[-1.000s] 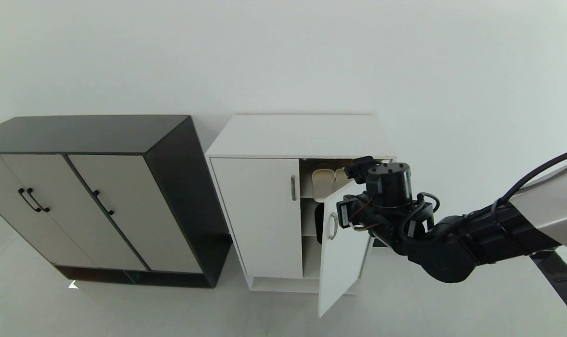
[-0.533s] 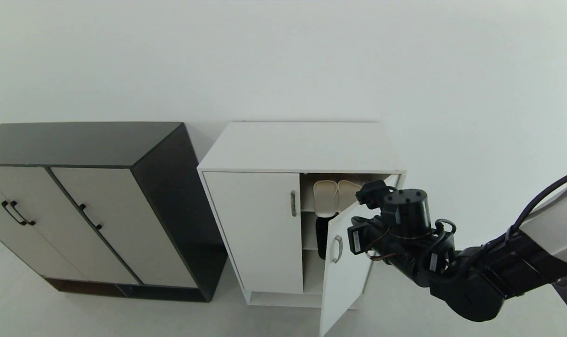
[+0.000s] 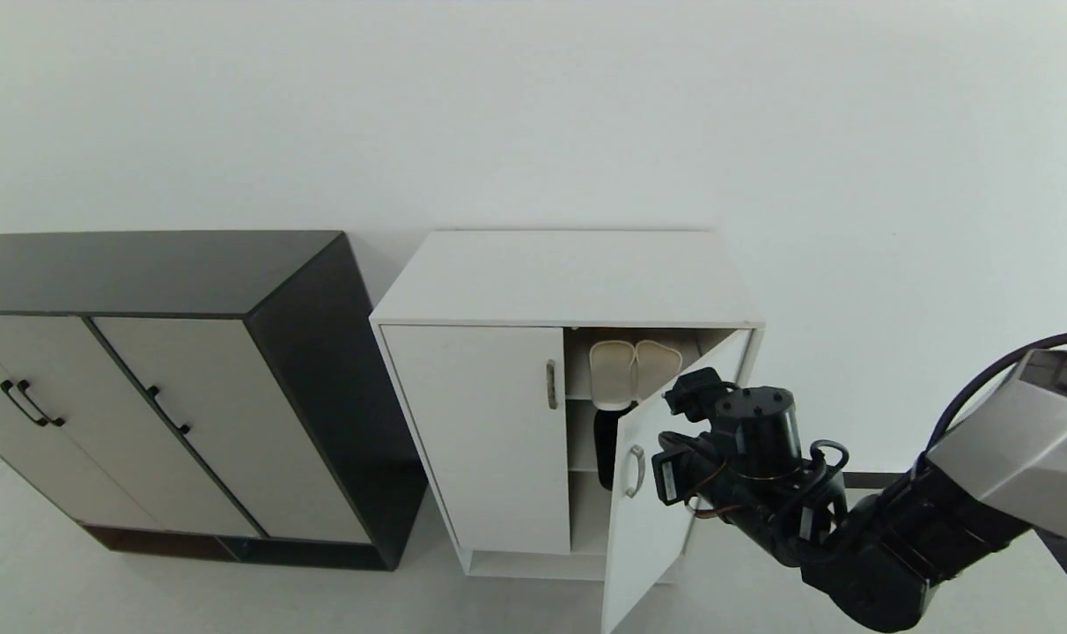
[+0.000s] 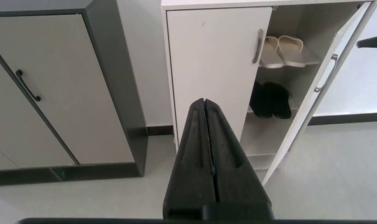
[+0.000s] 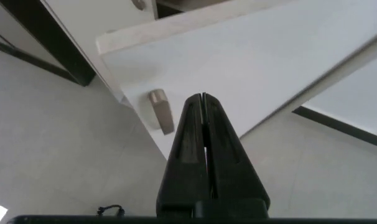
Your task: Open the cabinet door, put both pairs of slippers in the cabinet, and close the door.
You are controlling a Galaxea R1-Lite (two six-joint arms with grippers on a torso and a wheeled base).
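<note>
The right arm (image 3: 859,537) is black, with a cylindrical screw-topped wrist housing (image 3: 756,423), looped cables (image 3: 828,453) and a silver-grey shell (image 3: 1018,449); the right gripper (image 5: 204,102) is matte black.

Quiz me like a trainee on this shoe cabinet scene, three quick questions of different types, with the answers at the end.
1. True or false: the beige slippers and the black slippers are both inside the white cabinet.
2. Which pair lies higher in the cabinet? A) the beige pair B) the black pair C) both on one level
3. Fill in: the cabinet's left door is shut, while its right door stands ____.

Key: 1 true; 2 A; 3 open.
</note>
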